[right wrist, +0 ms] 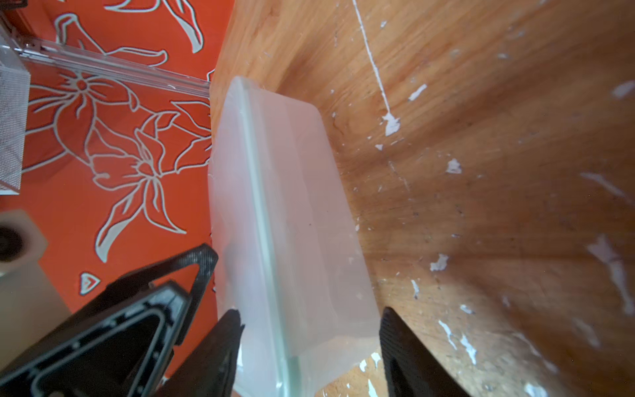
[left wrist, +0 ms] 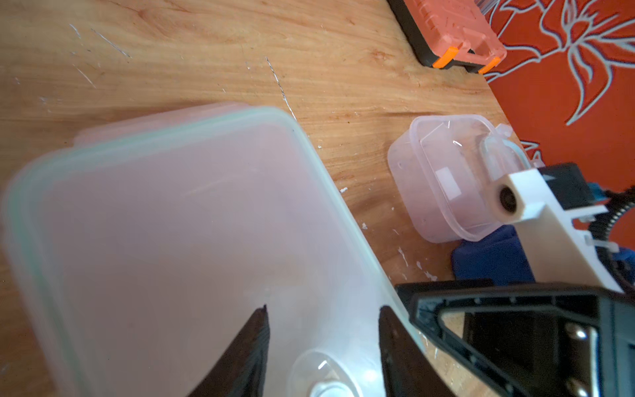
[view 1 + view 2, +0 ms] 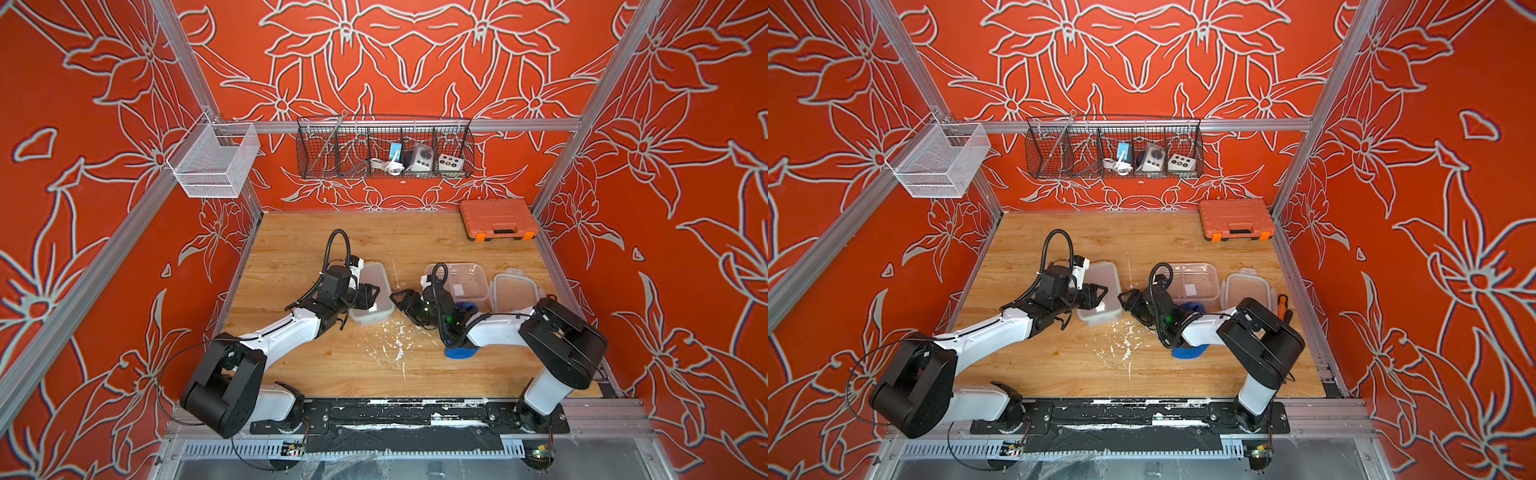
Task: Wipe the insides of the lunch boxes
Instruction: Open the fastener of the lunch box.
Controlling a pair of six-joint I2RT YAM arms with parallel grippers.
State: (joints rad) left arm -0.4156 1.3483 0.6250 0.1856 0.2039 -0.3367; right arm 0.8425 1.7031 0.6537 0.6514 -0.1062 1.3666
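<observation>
Nearest the arm bases, at 5 o'clock on the worktop (image 3: 332,365), one blue cloth (image 3: 457,353) lies under the right forearm. Two lunch boxes sit mid-worktop. The closed one (image 3: 376,272), milky translucent with its lid on, is just left of centre. The open one (image 3: 469,276), clear, divided inside and bearing a white sticker (image 3: 458,289), is towards 3 o'clock, with one loose lid (image 3: 513,293) just beside it.

The left arm reaches in from 7 o'clock. The left gripper (image 2: 323,311) tips down over the closed box's lid, jaws apart. The right arm folds in from 5 o'clock, and the right gripper (image 1: 311,314) points towards 9 o'clock. Its jaws stand wide either side of that box's near end; whether they press it, I cannot tell.

One orange tool case (image 3: 498,218) sits at 1 o'clock. Two wire baskets hang beyond, black (image 3: 384,149) and white (image 3: 214,164).
</observation>
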